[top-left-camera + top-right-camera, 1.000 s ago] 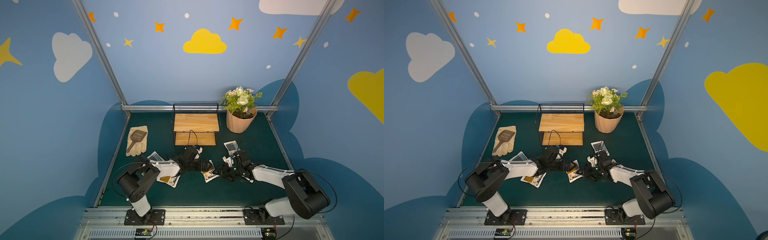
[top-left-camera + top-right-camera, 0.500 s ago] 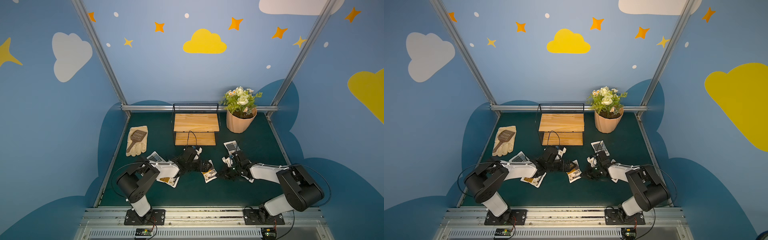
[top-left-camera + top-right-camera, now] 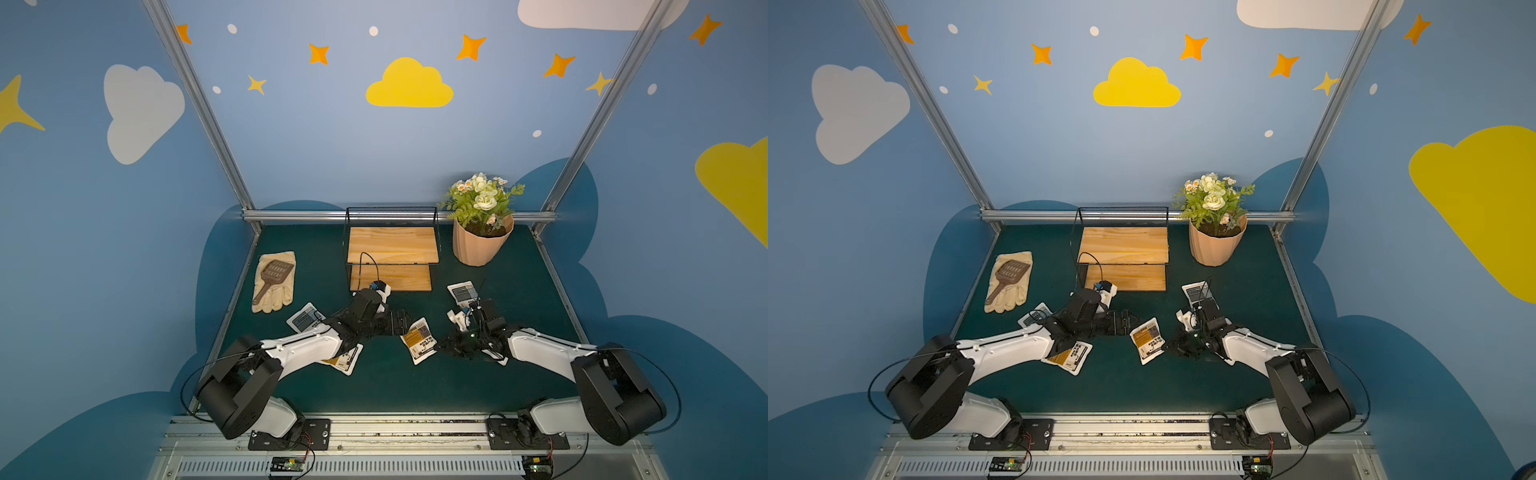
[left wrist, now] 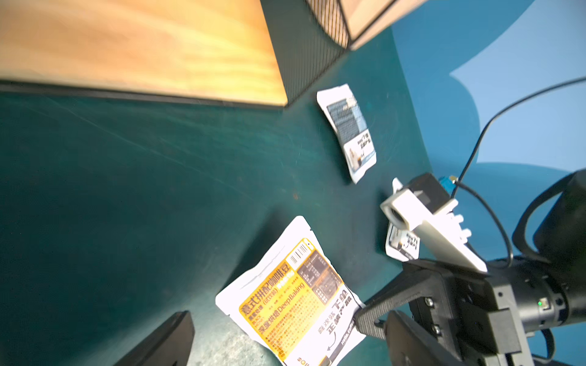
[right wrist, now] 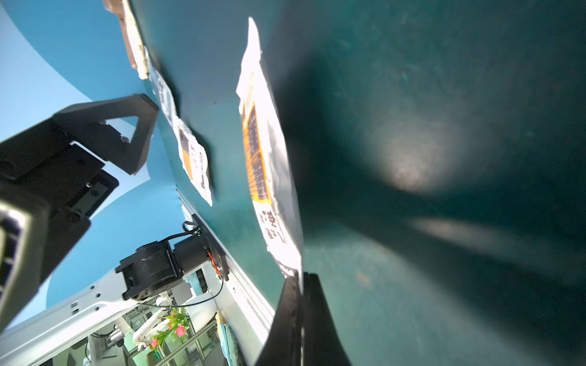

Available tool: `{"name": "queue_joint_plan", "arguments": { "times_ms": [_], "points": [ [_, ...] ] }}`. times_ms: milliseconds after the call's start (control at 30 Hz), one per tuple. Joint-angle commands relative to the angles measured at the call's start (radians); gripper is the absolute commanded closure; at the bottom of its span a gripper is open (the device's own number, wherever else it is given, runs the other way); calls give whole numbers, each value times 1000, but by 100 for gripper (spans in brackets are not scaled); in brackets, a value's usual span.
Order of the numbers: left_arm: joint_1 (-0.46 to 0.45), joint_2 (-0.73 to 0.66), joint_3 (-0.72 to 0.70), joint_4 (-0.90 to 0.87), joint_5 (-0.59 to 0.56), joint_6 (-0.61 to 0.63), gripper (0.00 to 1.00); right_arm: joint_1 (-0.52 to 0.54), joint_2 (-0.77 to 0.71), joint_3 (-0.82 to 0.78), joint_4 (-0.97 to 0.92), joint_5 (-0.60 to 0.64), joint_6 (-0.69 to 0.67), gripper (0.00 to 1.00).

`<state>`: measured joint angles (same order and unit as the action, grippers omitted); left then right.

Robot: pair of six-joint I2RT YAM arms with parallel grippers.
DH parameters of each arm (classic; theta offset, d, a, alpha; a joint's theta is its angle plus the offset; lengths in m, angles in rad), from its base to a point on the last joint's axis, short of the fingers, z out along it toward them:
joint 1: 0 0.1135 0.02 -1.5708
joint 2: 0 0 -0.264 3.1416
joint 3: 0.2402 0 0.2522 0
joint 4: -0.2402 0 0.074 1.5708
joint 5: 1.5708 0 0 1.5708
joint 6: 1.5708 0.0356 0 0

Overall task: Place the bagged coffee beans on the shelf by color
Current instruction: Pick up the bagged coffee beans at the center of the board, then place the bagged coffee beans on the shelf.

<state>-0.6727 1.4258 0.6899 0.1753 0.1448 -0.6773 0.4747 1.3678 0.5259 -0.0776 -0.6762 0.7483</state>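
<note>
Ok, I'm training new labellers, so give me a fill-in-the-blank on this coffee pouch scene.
1. The right tool is shut on a pouch with a ___ label.
2. The brown scoop lies on the ___.
3. The shelf holds ___ pouches.
4. The left tool stands ___.
Missing words: yellow; glove; no; open.

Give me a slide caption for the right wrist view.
Right gripper pinches the corner of a yellow-label coffee pouch lying on the green table.
</note>
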Motion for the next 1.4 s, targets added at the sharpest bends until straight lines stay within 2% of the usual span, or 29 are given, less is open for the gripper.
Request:
{"name": "queue_joint_plan", "arguments": {
  "times_ms": [0, 400, 600, 1000, 1200, 1367],
  "points": [
    [23, -84, -18, -93, -62, 13, 0, -4, -61, 44, -80, -13, -17, 100],
    [111, -389, -10, -320, -285, 19, 0, -2, -163, 125, -133, -56, 25, 100],
    [206, -472, 29, -435, -288, 20, 0, 3, -206, 180, -125, -85, 71, 100],
    [395, -431, 165, -568, -213, 52, 0, 40, -231, 320, -71, -128, 157, 100],
    [492, -351, 265, -620, -139, 74, 0, 62, -176, 410, -2, -99, 186, 100],
    [556, -283, 324, -638, -74, 85, 0, 71, -69, 518, 103, -59, 209, 100]
  ]
}}
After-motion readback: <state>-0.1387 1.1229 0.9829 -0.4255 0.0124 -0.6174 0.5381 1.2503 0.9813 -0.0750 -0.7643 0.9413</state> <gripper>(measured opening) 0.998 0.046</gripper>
